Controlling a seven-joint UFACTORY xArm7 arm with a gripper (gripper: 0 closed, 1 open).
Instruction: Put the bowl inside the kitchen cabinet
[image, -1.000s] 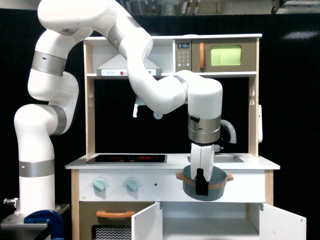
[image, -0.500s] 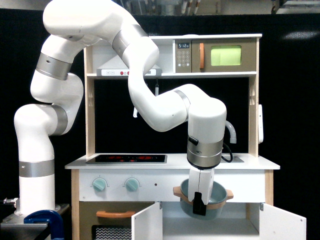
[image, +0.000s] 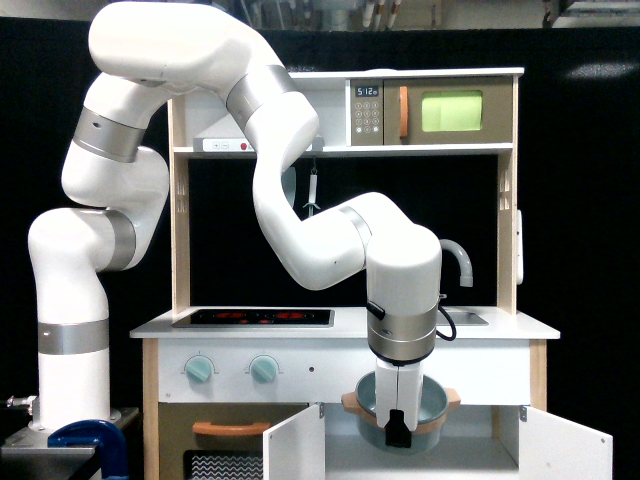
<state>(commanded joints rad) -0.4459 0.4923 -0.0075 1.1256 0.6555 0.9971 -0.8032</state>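
The grey-blue bowl (image: 425, 405) with a tan rim band and two small tan handles hangs tilted toward the camera in front of the kitchen cabinet's top edge. My gripper (image: 398, 428) is shut on the bowl's near rim, its black fingertip over the front wall. The kitchen cabinet (image: 440, 450) stands open below, both white doors (image: 293, 447) swung outward, its pale interior showing. The bowl's underside sits just inside the upper part of the cabinet opening.
The white counter (image: 340, 325) carries a black hob (image: 252, 317) and a sink with a grey tap (image: 458, 258). Two teal knobs (image: 200, 369) sit on the front panel. The oven's orange handle (image: 230, 428) lies left of the cabinet. A microwave (image: 450, 111) is up top.
The arm has lowered and shifted slightly to the exterior view's left, carrying the bowl down from counter-front height to the top of the open cabinet. The bowl now tilts more toward the camera.
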